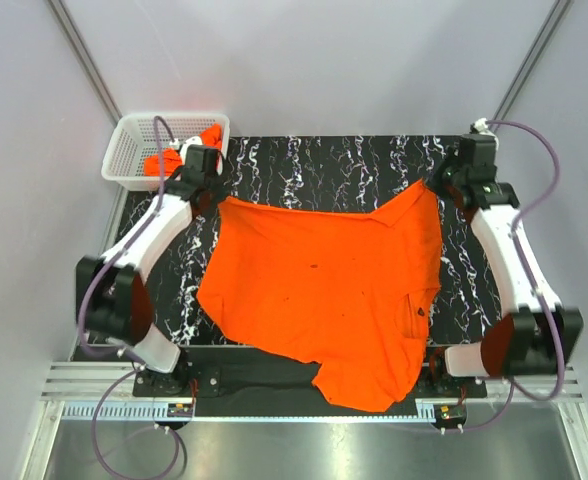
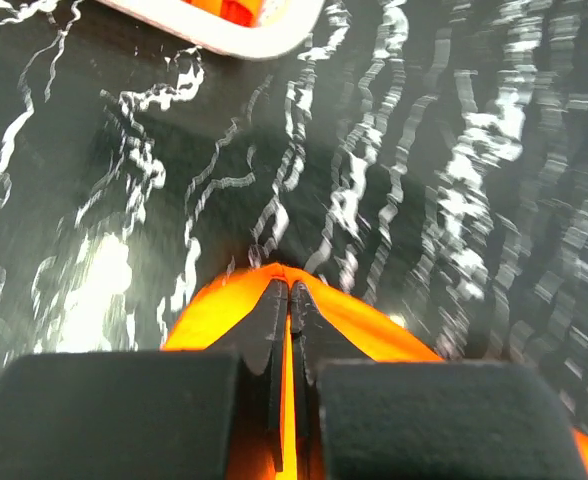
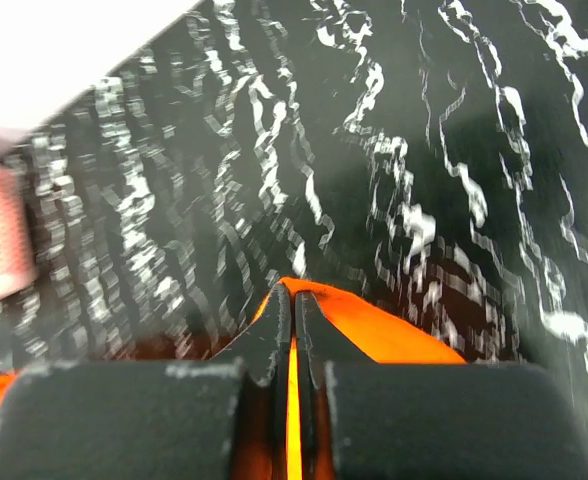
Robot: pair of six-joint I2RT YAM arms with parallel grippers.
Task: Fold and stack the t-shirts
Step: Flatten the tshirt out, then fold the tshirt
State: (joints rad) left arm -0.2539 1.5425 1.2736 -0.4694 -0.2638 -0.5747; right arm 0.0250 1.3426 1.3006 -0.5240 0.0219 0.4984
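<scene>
1. The left claw is closed tight, pinching the far-left corner of an orange t-shirt near the table's far-left corner.
2. The right claw is likewise clamped shut on the same t-shirt's far-right corner, near the table's far-right corner.
3. The t-shirt is held up by these corners, stretched out over the middle of the black, white-veined table. Its near end drapes over the near edge, right of centre.
4. A white mesh basket sits at the far-left corner, holding a second t-shirt, crumpled.
</scene>
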